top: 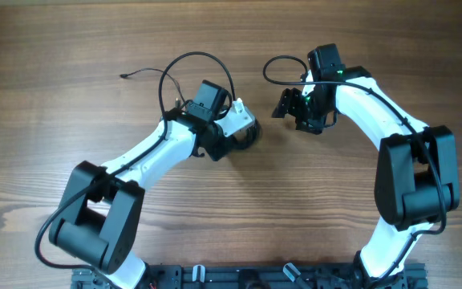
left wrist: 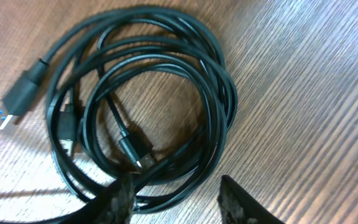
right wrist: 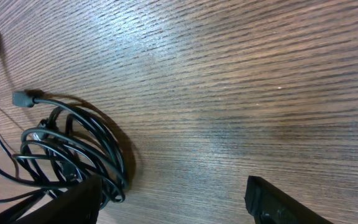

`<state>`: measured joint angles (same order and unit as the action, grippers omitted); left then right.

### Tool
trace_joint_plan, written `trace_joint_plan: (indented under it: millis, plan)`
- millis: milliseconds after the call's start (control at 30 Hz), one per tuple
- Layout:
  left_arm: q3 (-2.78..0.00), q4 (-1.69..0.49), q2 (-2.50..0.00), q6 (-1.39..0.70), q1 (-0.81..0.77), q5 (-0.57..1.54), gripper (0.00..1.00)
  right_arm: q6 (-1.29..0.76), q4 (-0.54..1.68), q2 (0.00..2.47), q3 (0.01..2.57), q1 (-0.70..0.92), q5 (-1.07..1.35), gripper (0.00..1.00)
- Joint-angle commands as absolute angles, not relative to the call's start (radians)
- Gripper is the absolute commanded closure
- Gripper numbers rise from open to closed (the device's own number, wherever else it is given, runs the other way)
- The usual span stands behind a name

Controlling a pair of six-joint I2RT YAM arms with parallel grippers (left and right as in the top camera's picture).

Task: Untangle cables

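Wood-grain desk [top: 54,120]. One coil of cables [left wrist: 225,102], three plug ends [left wrist: 20,96] counted. Left jaws parted over its rim, right jaws released wide.

Black cables [left wrist: 216,81] coiled on the table [left wrist: 316,93].
A blue-tipped plug [left wrist: 20,96] is seen at the coil's left, a small plug [left wrist: 135,149] inside it; the left tool [left wrist: 174,190] is spread apart at its lower edge.

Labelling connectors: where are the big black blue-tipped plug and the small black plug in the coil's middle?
Big black blue-tipped plug [left wrist: 22,93]: left wrist view, middle of its body.
Small black plug [left wrist: 133,149]: left wrist view, middle of its body.
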<state>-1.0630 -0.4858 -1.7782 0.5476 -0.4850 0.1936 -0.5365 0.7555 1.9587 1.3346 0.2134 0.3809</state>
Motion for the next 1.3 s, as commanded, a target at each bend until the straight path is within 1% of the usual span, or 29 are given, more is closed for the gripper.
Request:
trace_joint_plan:
  millis: [0,100,133,200,267,300,333,400,500,533,567,667,767,1100,1267]
  plan:
    - [-1.059,-0.483,-1.832,0.573,-0.487,0.241,0.51,-0.523,0.752,1.947,1.334,0.216,0.386,0.23]
    - [-1.058,-0.479,-1.845,0.574,-0.495,0.26,0.53,-0.523,0.747,1.947,1.334,0.216,0.386,0.23]
    - [-1.059,-0.473,-1.845,0.573,-0.495,0.26,0.57,-0.523,0.746,1.947,1.334,0.216,0.386,0.23]
    - [-1.059,-0.459,-1.844,0.573,-0.495,0.251,0.83,-0.523,0.742,1.947,1.334,0.216,0.386,0.23]
    - [-1.06,-0.448,-1.844,0.573,-0.495,0.221,0.88,-0.522,0.742,1.947,1.334,0.216,0.387,0.23]
    - [-1.061,-0.447,-1.841,0.573,-0.495,0.199,0.93,-0.509,0.742,1.947,1.334,0.216,0.401,0.23]
    - [-1.062,-0.442,-1.836,0.573,-0.495,0.183,0.96,-0.482,0.741,1.947,1.334,0.216,0.429,0.23]
    - [-1.062,-0.433,-1.812,0.573,-0.495,0.171,0.96,-0.419,0.738,1.947,1.334,0.216,0.5,0.22]
    - [-1.062,-0.429,-1.772,0.573,-0.495,0.17,0.96,-0.419,0.739,1.947,1.334,0.216,0.53,0.21]
    - [-1.062,-0.43,-1.767,0.572,-0.495,0.171,0.81,-0.422,0.738,1.947,1.334,0.216,0.53,0.21]
    - [-1.062,-0.434,-1.767,0.571,-0.496,0.172,0.76,-0.421,0.738,1.947,1.334,0.216,0.53,0.21]
    - [-1.062,-0.466,-1.768,0.569,-0.498,0.215,0.67,-0.421,0.738,1.947,1.334,0.216,0.53,0.21]
    - [-1.058,-0.47,-1.774,0.569,-0.498,0.257,0.66,-0.421,0.737,1.947,1.334,0.216,0.53,0.21]
    - [-1.057,-0.458,-1.845,0.569,-0.52,0.252,0.67,-0.421,0.737,1.947,1.334,0.216,0.529,0.21]
    - [-1.057,-0.429,-1.849,0.569,-0.52,0.223,0.72,-0.421,0.736,1.947,1.334,0.216,0.529,0.21]
